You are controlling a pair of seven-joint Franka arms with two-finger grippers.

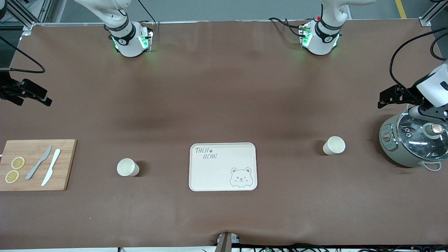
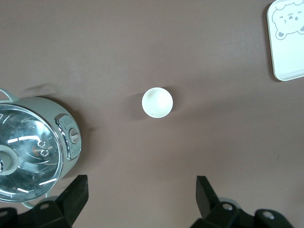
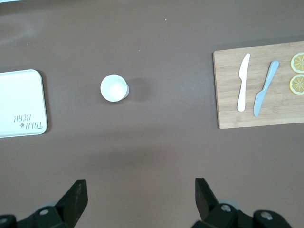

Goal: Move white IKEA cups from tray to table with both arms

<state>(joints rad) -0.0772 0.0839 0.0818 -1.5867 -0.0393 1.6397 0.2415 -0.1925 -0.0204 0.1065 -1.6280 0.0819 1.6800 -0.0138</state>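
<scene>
Two white cups stand upright on the brown table, one on either side of the bear-print tray and well apart from it. The cup toward the right arm's end sits between the tray and a wooden cutting board carrying two knives and lemon slices. The other cup, toward the left arm's end, stands between the tray and a glass-lidded cooker.

The left gripper hangs high over the cooker's edge, fingers spread wide, holding nothing. The right gripper hovers over bare table by the board's end, fingers likewise apart and empty.
</scene>
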